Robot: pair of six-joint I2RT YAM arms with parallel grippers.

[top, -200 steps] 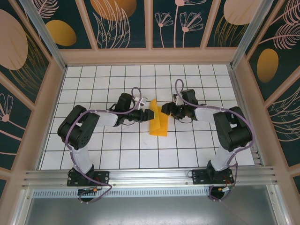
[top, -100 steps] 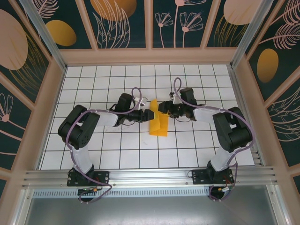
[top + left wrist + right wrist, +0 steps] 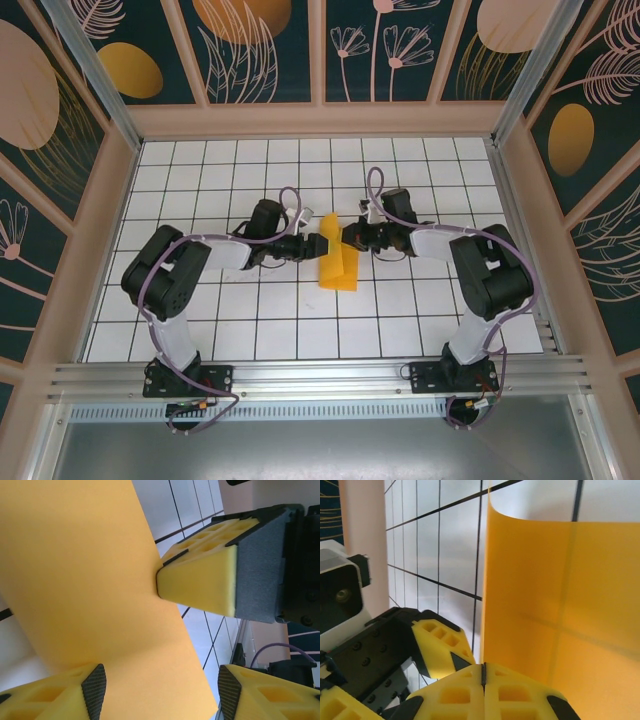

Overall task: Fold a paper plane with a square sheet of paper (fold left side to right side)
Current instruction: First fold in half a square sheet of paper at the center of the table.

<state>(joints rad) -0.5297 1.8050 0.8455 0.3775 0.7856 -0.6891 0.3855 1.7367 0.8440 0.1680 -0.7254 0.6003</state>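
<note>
Slightly below centre of the top view, on the white grid table [image 3: 300, 320]: square sheet of paper [image 3: 338, 268], partly folded, upper part lifted off the tiles. Farther up, at its left: left gripper [image 3: 312, 245], jaws spread wide, sheet passing between them. At its right: right gripper [image 3: 347, 238], pinched closed on the sheet's edge.

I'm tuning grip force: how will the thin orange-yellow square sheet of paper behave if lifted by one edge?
Probably floppy: the orange-yellow square sheet of paper curls at its free corner. Likely very light: the right gripper seems to hold it raised by a pinch. The sheet's smooth curve suggests easy bending.
</note>
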